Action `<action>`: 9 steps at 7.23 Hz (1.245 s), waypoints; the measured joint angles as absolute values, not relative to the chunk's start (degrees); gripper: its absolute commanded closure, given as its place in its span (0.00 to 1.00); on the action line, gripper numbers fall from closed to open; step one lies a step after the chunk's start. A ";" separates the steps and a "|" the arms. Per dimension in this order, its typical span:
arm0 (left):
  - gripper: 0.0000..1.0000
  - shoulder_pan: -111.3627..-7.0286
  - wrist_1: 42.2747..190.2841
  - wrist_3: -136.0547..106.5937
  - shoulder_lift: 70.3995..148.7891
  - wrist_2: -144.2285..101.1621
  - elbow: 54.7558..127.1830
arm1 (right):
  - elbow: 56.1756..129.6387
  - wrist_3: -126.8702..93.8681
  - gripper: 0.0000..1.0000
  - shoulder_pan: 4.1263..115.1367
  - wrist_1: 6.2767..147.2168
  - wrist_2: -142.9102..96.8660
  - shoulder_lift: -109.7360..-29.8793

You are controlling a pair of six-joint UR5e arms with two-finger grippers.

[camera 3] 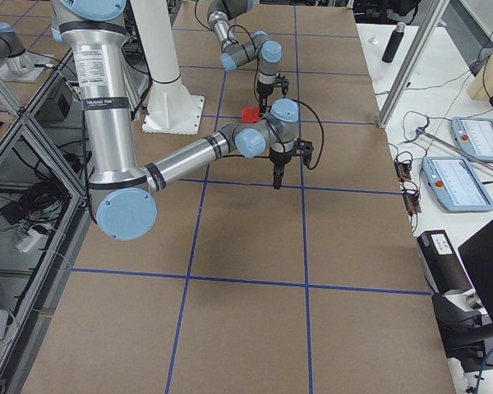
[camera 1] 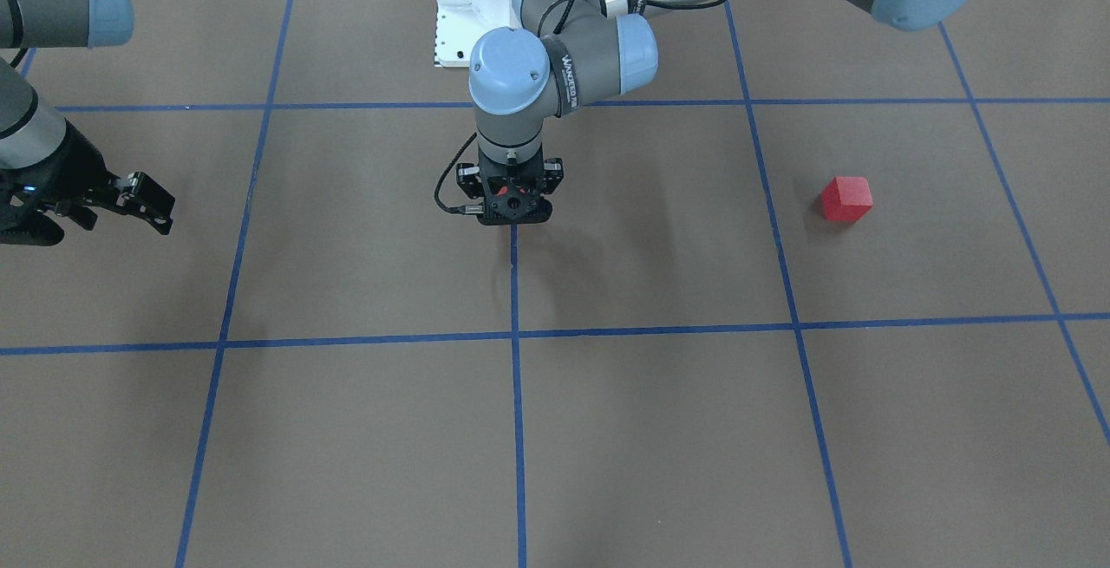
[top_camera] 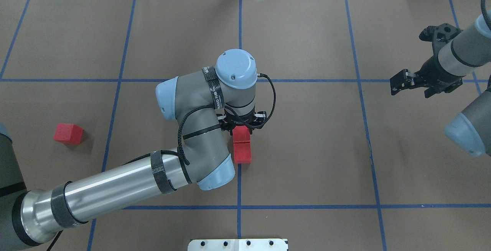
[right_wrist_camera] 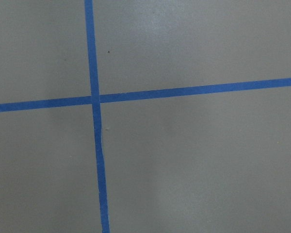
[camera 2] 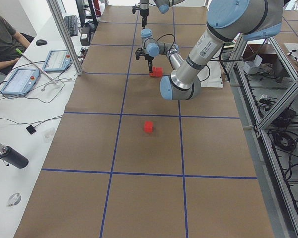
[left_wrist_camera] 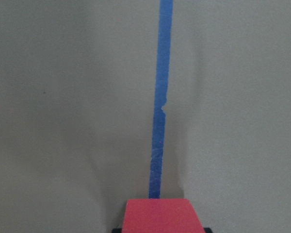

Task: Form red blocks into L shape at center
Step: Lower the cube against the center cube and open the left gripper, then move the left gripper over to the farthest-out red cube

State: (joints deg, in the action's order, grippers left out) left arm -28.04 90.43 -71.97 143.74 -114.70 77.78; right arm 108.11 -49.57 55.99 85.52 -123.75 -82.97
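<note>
We reckon red blocks (top_camera: 242, 154) light, stiff — pinch opposite faces; left end effector (camera 1: 515, 209) over one, clamping unclear; right end effector (top_camera: 399, 83) spread, empty.

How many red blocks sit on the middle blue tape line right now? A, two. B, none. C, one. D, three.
A: the overhead view shows two red blocks end to end on the middle tape line, while the third block sits apart on the robot's left side.
</note>
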 measured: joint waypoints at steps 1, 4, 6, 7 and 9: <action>0.81 -28.04 90.44 -71.98 143.76 -114.70 77.77 | 108.11 -49.57 0.00 55.99 85.52 -123.75 -82.97; 0.01 -27.96 90.48 -72.00 143.79 -114.70 77.70 | 108.03 -49.57 0.00 55.92 85.52 -123.75 -82.97; 0.00 -27.77 90.83 -72.06 143.79 -114.75 77.75 | 108.02 -49.57 0.00 55.90 85.52 -123.75 -82.95; 0.00 -27.74 90.91 -72.05 143.79 -114.76 77.89 | 108.02 -49.57 0.00 55.90 85.52 -123.75 -82.91; 0.00 -29.05 90.86 -71.64 142.33 -114.94 80.69 | 108.02 -49.57 0.00 55.90 85.52 -123.69 -82.86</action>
State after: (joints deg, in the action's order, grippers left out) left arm -29.05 90.86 -71.64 142.33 -114.94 80.69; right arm 108.02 -49.57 55.90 85.52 -123.69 -82.86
